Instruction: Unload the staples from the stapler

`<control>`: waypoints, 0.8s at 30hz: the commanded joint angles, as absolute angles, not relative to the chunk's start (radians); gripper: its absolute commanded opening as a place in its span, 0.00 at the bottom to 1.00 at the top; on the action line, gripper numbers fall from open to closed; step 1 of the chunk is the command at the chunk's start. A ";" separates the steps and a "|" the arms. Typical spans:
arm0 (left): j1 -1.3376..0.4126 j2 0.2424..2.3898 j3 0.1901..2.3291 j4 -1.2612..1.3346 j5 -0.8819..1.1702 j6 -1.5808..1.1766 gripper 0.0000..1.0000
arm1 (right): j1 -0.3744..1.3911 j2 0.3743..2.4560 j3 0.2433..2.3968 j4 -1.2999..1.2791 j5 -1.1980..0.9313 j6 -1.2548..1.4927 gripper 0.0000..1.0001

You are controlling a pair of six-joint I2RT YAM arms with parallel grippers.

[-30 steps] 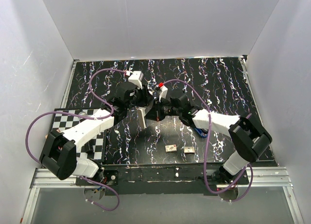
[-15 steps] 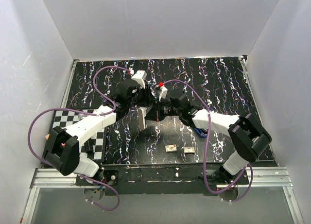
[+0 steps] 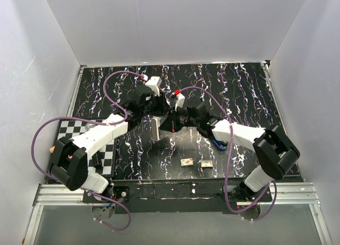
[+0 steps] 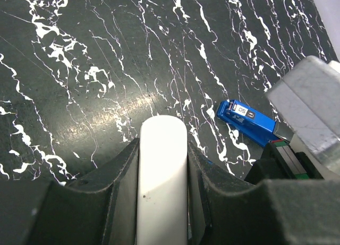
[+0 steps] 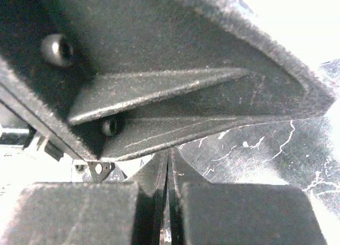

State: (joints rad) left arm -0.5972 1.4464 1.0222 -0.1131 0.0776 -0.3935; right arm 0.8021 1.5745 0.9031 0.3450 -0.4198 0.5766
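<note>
The white stapler (image 3: 154, 129) hangs above the mat, held in my left gripper (image 3: 158, 116). In the left wrist view its white body (image 4: 162, 170) fills the gap between the two black fingers (image 4: 119, 186), which press on both sides. My right gripper (image 3: 171, 120) meets the stapler from the right, close against the left gripper. In the right wrist view its fingers (image 5: 151, 202) are almost together, with a thin shiny metal sliver (image 5: 169, 231) between them. Whether that sliver is staples I cannot tell.
Two small staple boxes (image 3: 186, 162) (image 3: 205, 163) lie on the black marbled mat (image 3: 244, 91) near the front. A blue box (image 3: 219, 144) lies under the right forearm and also shows in the left wrist view (image 4: 245, 121). A checkered board (image 3: 71, 131) lies at the left.
My left gripper has barely moved and still holds the stapler, close against the right gripper. The right arm has barely moved.
</note>
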 commanded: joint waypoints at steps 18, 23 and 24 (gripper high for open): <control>-0.591 1.362 1.072 -0.106 0.100 -0.379 0.00 | 0.844 1.416 0.908 0.218 -0.312 0.474 0.15; -0.592 1.338 1.066 -0.124 0.113 -0.370 0.00 | 0.844 1.341 0.879 0.123 -0.204 0.407 0.24; -0.592 1.329 1.066 -0.129 0.118 -0.368 0.00 | 0.844 1.327 0.873 0.106 -0.181 0.393 0.25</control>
State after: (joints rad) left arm -0.5972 1.3895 1.0298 -0.1349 0.0967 -0.3851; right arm 0.8360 1.3922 0.8909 0.1749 -0.2890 0.4686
